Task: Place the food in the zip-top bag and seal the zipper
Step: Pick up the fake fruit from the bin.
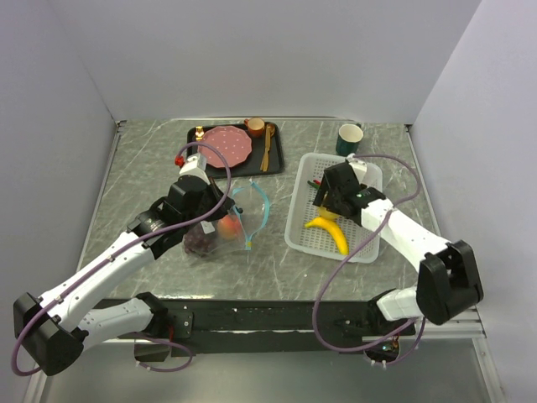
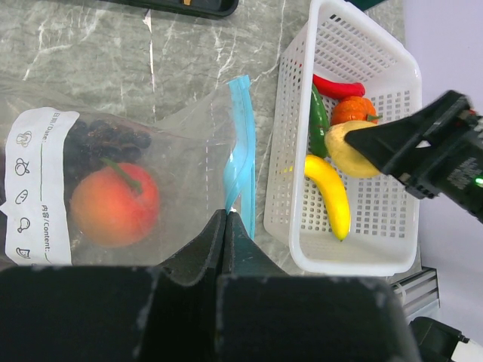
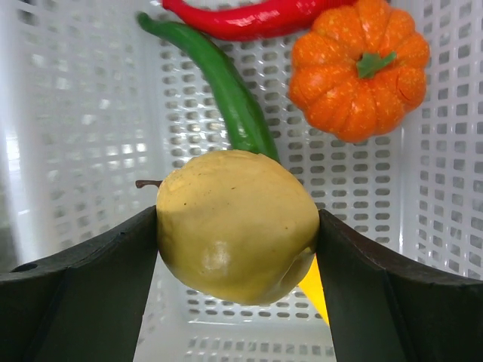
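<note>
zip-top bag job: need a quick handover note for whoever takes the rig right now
Left pincer: shut on the zip-top bag edge, beside the zipper; the mouth is unsealed.
Right pincer: shut on the yellow round fruit, over the white basket.
Done: orange-red fruit and dark grapes are in the bag.
Left: bag the held fruit, then the banana, red chili, green chili and small pumpkin from the basket; seal the zipper.

Banana (image 3: 311, 290) mostly hidden behind yellow fruit (image 3: 235, 225); red chili (image 3: 256, 16) cut by top edge.
</note>
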{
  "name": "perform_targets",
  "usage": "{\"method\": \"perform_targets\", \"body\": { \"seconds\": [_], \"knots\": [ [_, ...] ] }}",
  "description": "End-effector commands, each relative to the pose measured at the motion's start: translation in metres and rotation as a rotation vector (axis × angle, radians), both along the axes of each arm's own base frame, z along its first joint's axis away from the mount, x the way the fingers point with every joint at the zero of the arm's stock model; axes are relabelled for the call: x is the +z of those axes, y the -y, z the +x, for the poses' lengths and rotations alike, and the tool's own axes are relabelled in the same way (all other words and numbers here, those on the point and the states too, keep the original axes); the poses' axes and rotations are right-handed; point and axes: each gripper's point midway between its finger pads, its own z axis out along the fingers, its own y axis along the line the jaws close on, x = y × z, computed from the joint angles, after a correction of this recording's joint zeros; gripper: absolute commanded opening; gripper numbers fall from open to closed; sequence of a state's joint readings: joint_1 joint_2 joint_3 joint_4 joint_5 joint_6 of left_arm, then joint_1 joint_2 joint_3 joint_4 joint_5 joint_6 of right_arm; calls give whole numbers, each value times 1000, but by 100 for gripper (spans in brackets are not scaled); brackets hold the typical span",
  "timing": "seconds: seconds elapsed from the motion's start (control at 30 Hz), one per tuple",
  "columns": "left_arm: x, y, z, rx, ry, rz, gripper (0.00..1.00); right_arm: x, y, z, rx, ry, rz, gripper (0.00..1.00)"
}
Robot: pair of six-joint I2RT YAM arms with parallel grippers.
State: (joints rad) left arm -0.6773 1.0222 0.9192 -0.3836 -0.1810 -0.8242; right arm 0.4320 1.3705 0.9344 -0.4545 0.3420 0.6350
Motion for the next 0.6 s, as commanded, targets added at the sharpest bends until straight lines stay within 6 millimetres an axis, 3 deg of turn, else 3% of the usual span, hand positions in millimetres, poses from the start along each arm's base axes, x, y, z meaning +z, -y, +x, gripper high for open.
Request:
{"method": "perform_targets", "body": {
  "seconds": [0.0, 0.23, 0.43, 0.57],
  "knots": [
    [8, -2, 0, -6, 32, -1, 1, 41, -8, 8, 5, 142, 96, 65],
    [9, 0, 1, -10, 31, -6, 1, 70, -38, 0, 123, 198, 248, 66],
    [9, -1, 0, -7, 31, -2, 1, 81, -77, -9, 260, 208, 386, 66],
    [9, 0, 0, -10, 32, -8, 1, 93, -116, -22, 390, 201, 464, 66]
  ]
}}
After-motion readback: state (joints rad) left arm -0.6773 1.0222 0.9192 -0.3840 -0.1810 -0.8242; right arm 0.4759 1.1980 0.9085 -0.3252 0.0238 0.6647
